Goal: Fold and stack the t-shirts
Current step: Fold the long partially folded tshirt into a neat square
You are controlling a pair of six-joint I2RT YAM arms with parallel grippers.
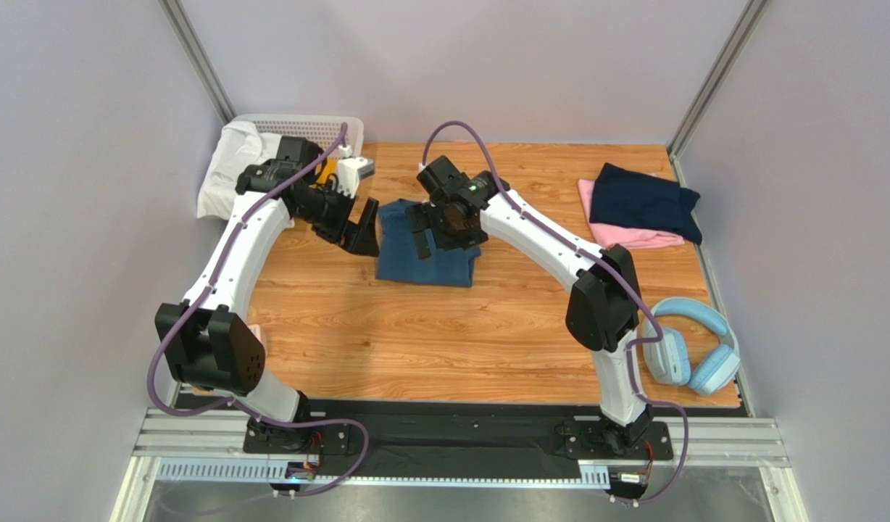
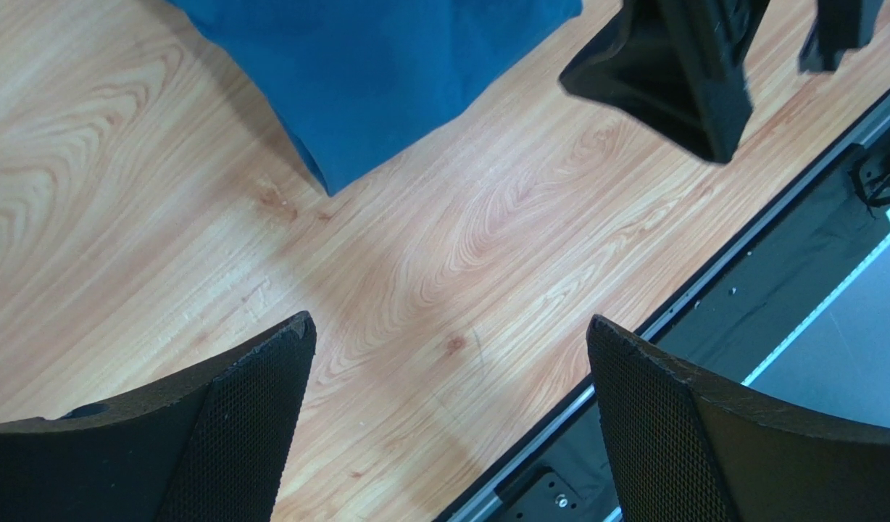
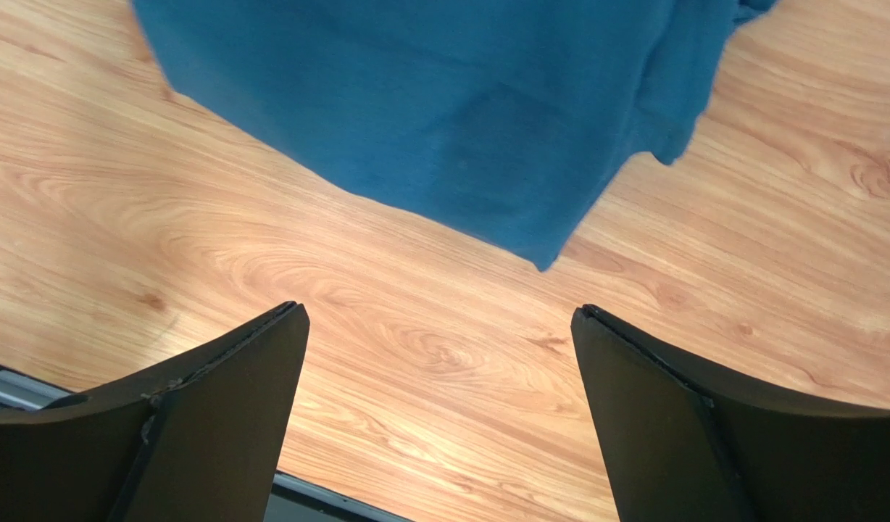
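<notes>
A slate-blue t-shirt (image 1: pixel 428 259) lies folded in a small rectangle on the wooden table (image 1: pixel 417 337), near the middle. My left gripper (image 1: pixel 361 236) is open and empty just off its left edge. My right gripper (image 1: pixel 430 239) is open and empty above its top part. In the left wrist view the shirt's corner (image 2: pixel 384 65) lies beyond my open gripper (image 2: pixel 449 359), and the right fingers (image 2: pixel 678 76) show at the upper right. In the right wrist view the shirt (image 3: pixel 449 109) lies beyond my open gripper (image 3: pixel 439 326). A folded navy shirt (image 1: pixel 643 199) rests on a pink one (image 1: pixel 629 235) at the back right.
A white lattice basket (image 1: pixel 303 127) at the back left holds a white garment (image 1: pixel 234 165) and an orange one (image 1: pixel 326 172). Light-blue headphones (image 1: pixel 694 348) lie at the right edge. The metal rail (image 2: pixel 743 272) marks the table's near edge.
</notes>
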